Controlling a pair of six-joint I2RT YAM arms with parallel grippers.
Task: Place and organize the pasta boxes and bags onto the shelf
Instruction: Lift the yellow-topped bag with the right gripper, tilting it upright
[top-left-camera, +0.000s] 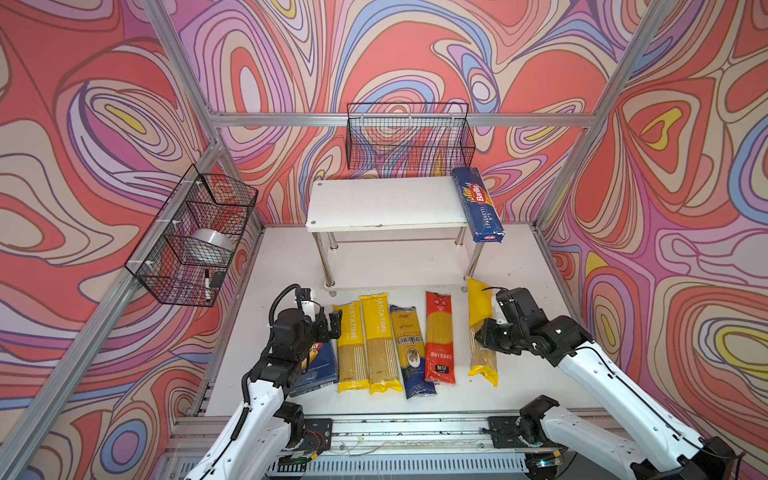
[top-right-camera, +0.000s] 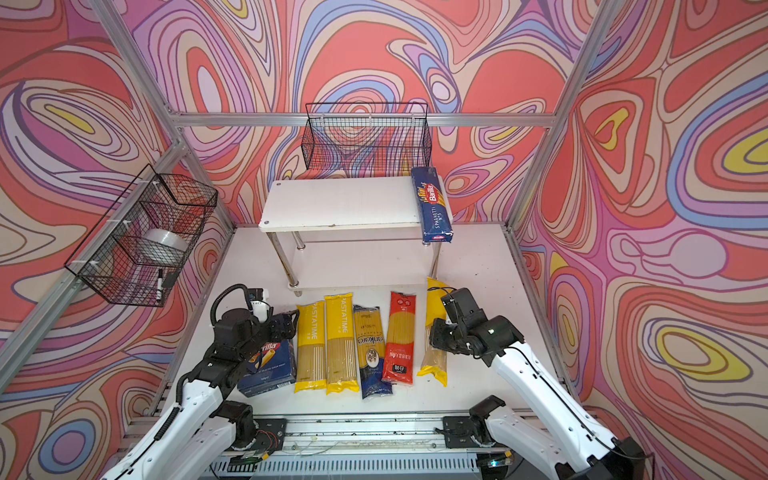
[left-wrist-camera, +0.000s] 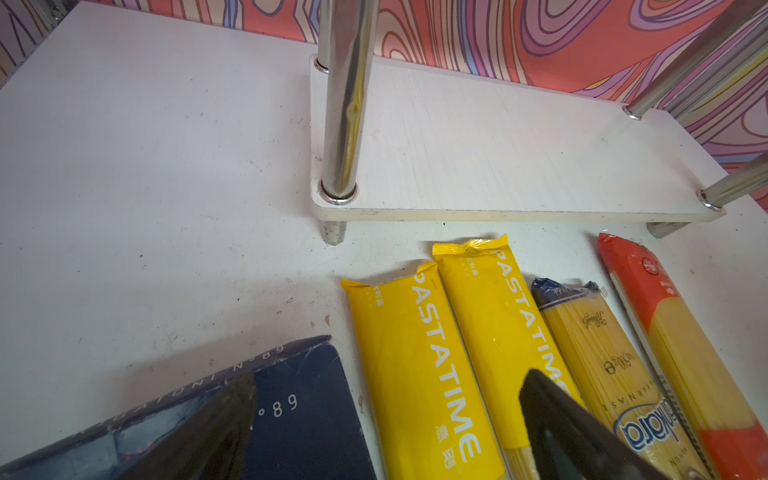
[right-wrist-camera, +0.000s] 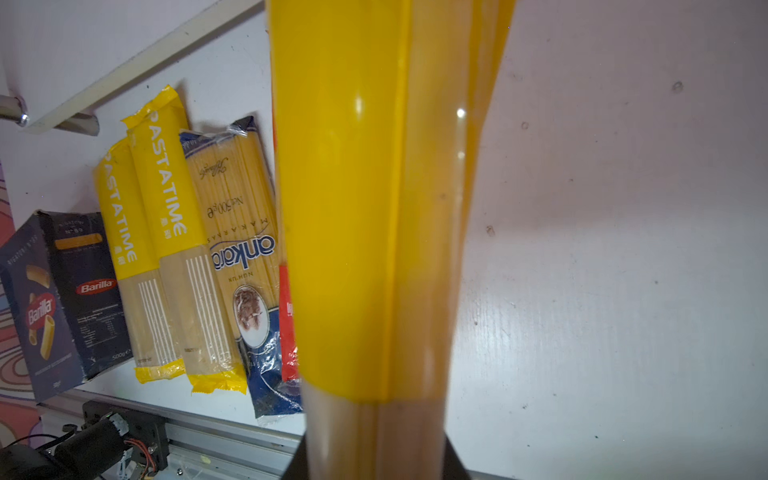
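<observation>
Of the seven packs, only one is on the small two-tier white shelf with chrome legs. This is the long narrow dark blue Barilla spaghetti box. It lies on the top board along the right edge, and its near end sticks out over the front edge. The lower board is bare.

Of the other six, five lie on the white desk and one is held above it, in a row between the shelf and the desk's front edge. From the left you have:
- the wide dark blue Barilla box with tube pasta
- the first yellow-ended PASTATIME bag
- the second yellow-ended PASTATIME bag
- the gold-and-navy bag
- the red-ended bag
- the third yellow-ended bag, nearest the right edge

Your right arm reaches in low from the front right corner. The right gripper is closed across the middle of this third bag. The bag is already off the desk.

Your left arm is bent over the wide box. The left gripper is wide open and holds nothing, above the box's far end.

In my judgement the task is at an early stage: six packs remain to be placed, and the spaghetti box may need pushing back.
</observation>
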